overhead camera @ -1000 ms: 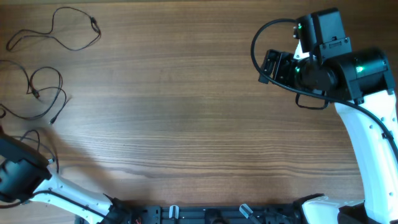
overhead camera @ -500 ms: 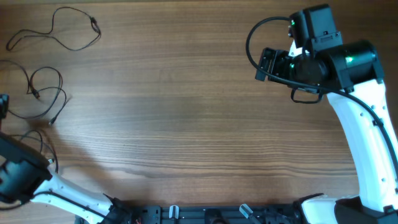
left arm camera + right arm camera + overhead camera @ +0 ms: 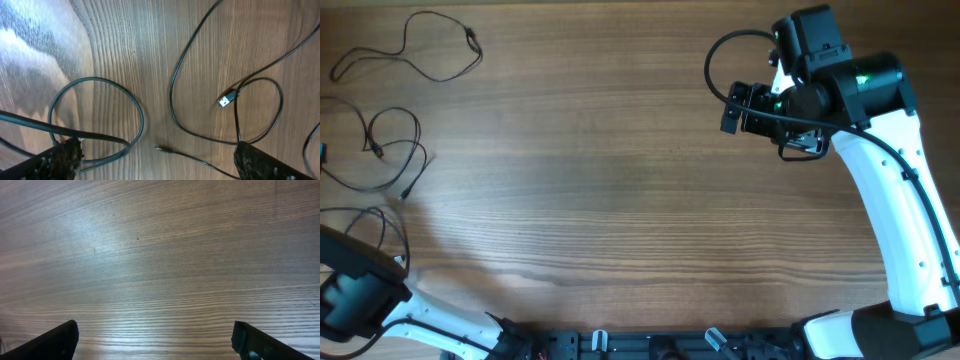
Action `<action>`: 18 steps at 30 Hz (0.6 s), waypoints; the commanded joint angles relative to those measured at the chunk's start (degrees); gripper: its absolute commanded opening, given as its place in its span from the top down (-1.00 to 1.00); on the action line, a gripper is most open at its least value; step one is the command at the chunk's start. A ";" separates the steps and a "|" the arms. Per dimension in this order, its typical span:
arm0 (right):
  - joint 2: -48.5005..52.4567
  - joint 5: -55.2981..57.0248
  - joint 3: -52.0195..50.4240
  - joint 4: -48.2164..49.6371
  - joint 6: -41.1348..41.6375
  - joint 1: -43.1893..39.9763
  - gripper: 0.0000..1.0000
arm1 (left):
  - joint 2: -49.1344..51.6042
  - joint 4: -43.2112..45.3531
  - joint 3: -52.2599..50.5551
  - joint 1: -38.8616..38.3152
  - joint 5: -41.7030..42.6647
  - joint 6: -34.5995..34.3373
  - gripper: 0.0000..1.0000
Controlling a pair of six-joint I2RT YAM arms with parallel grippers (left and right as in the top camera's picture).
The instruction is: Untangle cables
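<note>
Three thin black cables lie as separate loose loops at the table's left: one at the far corner [image 3: 470,38], one below it [image 3: 418,125], and one [image 3: 380,222] beside my left arm. In the left wrist view, my left gripper [image 3: 160,167] is open well above the wood. A tiny plug end [image 3: 162,149] lies between its fingers, a flat silver plug [image 3: 226,100] sits further out, and a cable loop [image 3: 136,107] runs to the left finger [image 3: 57,160]. My right gripper [image 3: 732,108] [image 3: 157,340] is open over bare wood, far from the cables.
The wooden table [image 3: 600,200] fills the overhead view. My right arm's white link [image 3: 890,200] runs down the right side. A dark rail with clamps [image 3: 650,345] lines the near edge.
My left gripper has opened and let go of the cable, drawing back toward the left edge. My right arm has shifted slightly over the table, still open.
</note>
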 commanded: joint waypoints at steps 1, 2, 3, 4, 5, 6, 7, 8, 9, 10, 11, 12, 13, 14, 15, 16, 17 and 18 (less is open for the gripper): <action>0.59 -0.81 -0.22 -0.66 -0.74 0.15 -1.00 | -4.94 1.01 0.42 0.26 0.85 -5.22 -1.00; 0.59 -0.83 -0.22 -0.85 -1.16 0.15 -1.00 | -6.10 1.60 0.42 0.26 0.94 -8.44 -1.00; 0.59 -0.92 -0.22 -0.87 -1.18 0.15 -1.00 | -6.38 1.42 0.42 0.26 0.98 -9.46 -1.00; 0.59 -1.60 -0.22 -0.83 -1.36 0.15 -1.00 | -6.49 0.42 0.42 0.26 1.99 -9.55 -1.00; 0.59 -1.68 -0.22 -0.79 -1.33 0.15 -0.99 | -6.49 -2.10 0.42 0.26 4.59 -9.55 -1.00; 0.59 -1.68 -0.22 -0.83 -1.36 0.15 -1.00 | -6.49 -4.24 0.42 0.26 7.96 -9.55 -0.99; 0.59 -1.68 -0.22 -0.85 -1.36 0.15 -1.00 | -6.49 -6.60 0.42 0.26 11.47 -9.53 -1.00; 0.59 -1.68 -0.22 -0.85 -1.36 0.15 -0.99 | -6.49 -11.17 0.42 0.24 15.54 -9.55 -1.00; 0.59 -1.68 -0.22 -0.90 -1.36 0.15 -1.00 | -6.49 -14.08 0.42 0.15 16.46 -9.55 -1.00; 0.59 -1.68 -0.22 -0.83 -1.33 0.20 -1.00 | -6.49 -18.27 0.42 -0.42 14.73 -9.53 -0.99; 0.59 -1.68 -0.22 -0.66 -1.33 0.20 -1.00 | -6.49 -20.24 0.37 -0.76 12.79 -9.60 -1.00; 0.59 -1.68 -0.22 -0.42 -1.31 0.20 -1.00 | -6.49 -21.59 0.28 -1.01 11.13 -9.60 -0.99; 0.59 -1.70 -0.22 -0.28 -1.33 0.20 -1.00 | -6.49 -22.51 0.24 -1.01 10.23 -9.64 -1.00; 0.59 -1.70 -0.22 -0.28 -1.36 0.20 -0.99 | -6.71 -22.88 0.13 -0.87 10.27 -9.64 -0.99; 0.59 -1.68 -0.22 -0.31 -1.33 0.20 -1.00 | -7.28 -23.34 0.04 -0.63 10.25 -9.81 -1.00; 0.59 -1.70 -0.22 -0.28 -1.31 0.20 -1.00 | -8.09 -24.11 0.04 -0.61 10.25 -9.79 -0.99; 0.59 -1.68 -0.22 -0.26 -1.31 0.20 -0.99 | -9.53 -25.00 0.02 -0.61 10.25 -9.79 -1.00; 0.59 -1.68 -0.22 -0.11 -1.31 0.20 -1.00 | -11.87 -25.97 -0.04 -0.87 9.81 -10.16 -0.99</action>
